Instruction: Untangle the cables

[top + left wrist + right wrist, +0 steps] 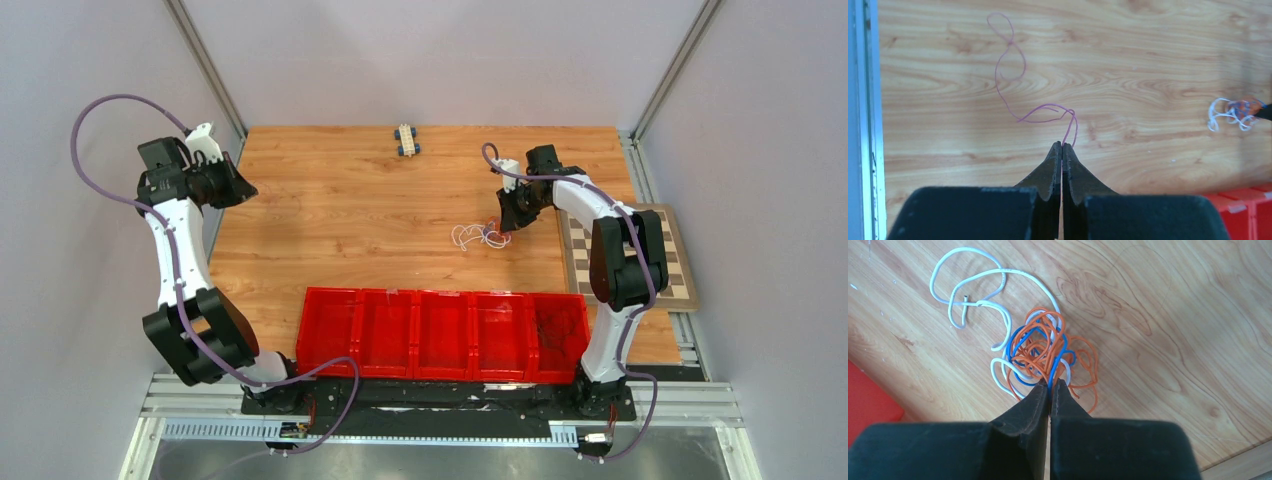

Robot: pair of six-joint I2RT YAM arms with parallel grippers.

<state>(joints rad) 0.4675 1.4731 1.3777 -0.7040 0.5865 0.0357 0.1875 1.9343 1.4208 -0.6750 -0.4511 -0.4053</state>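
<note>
The cables form a small knot (pixel 478 236) of orange, blue and white wires on the wooden table (pixel 350 220), right of centre. My right gripper (pixel 506 228) sits at the knot's right edge. In the right wrist view the right gripper (pixel 1050 383) is shut on a blue cable (pixel 1052 372) at the near side of the knot (pixel 1040 347); a white cable (pixel 979 303) trails to the upper left. My left gripper (pixel 243 190) is at the far left, and in the left wrist view the left gripper (pixel 1062 145) is shut on a thin reddish cable (pixel 997 77) that curls away over the wood, apart from the knot (pixel 1238 111).
A row of red bins (pixel 440 330) lines the near edge, with a dark cable in the rightmost bin (pixel 555 325). A checkerboard (pixel 625 255) lies at the right under the right arm. A small toy car (pixel 406 139) stands at the back. A metal frame rail (pixel 863 120) borders the left.
</note>
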